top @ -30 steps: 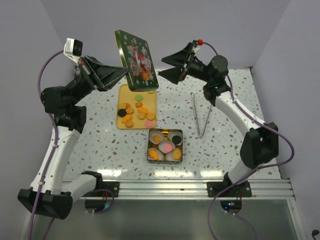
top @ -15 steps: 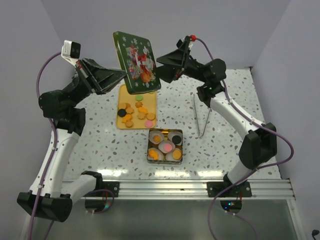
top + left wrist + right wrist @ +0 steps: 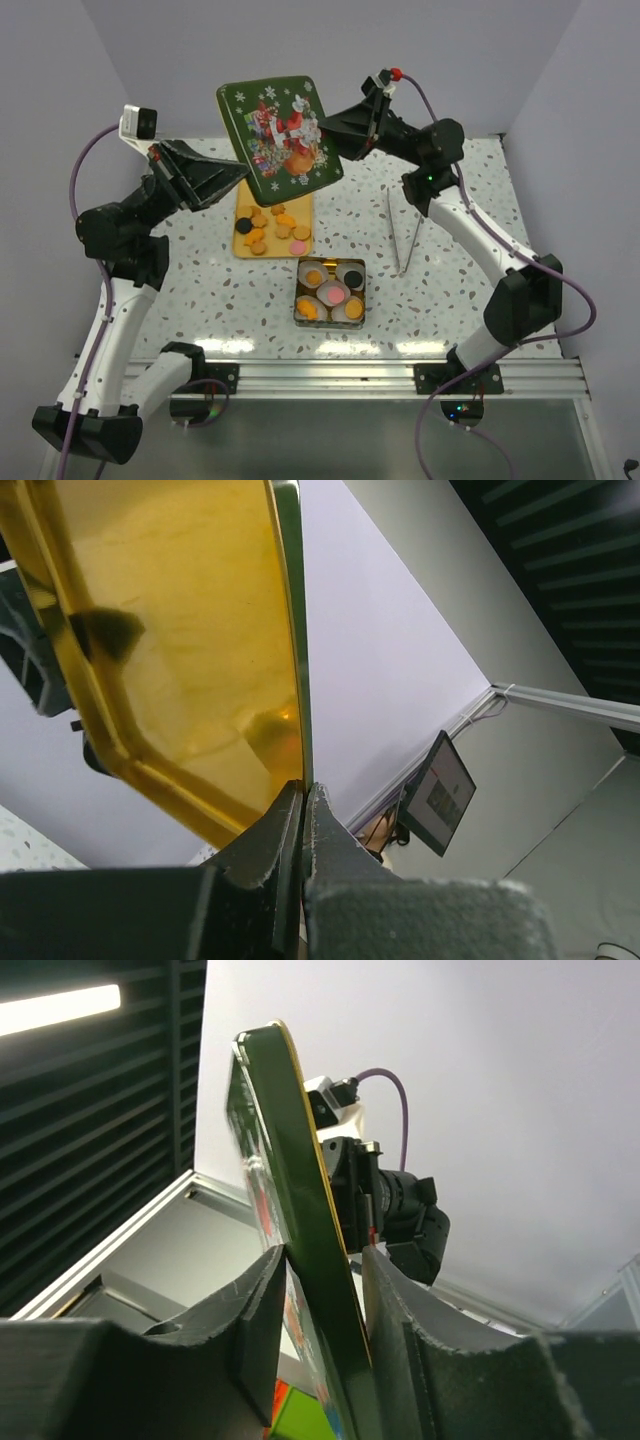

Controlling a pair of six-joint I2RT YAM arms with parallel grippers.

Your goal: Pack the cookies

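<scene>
Above the worktop (image 3: 200,280), a green Christmas-print lid (image 3: 282,130) hangs in the air between both arms, tilted with its printed face toward the top camera. Left gripper (image 3: 238,172) is clamped on the lid's lower-left rim. Its wrist view shows both fingers (image 3: 270,840) pressed together on the edge, with the gold underside (image 3: 180,630) filling most of the left half of the frame. Right gripper (image 3: 335,140) straddles the lid's right edge. In its wrist view the edge (image 3: 300,1190) runs between the two fingers (image 3: 255,1310), one against the printed face and the other just beside the gold side. Can't tell if it's actually pinching yet. Cookies (image 3: 270,222) are in two places. Most lie loose on a yellow tray (image 3: 300,212) at centre-left, partly under the raised lid: mostly orange-brown, one black, one pink. The rest sit in a square tin (image 3: 298,300) just in front of the tray, in white cups (image 3: 350,310): orange, black and pink ones visible. Metal tongs (image 3: 405,235) lie on the worktop right of the tin, well apart from it, below the right arm. Neither gripper touches the cookies.
</scene>
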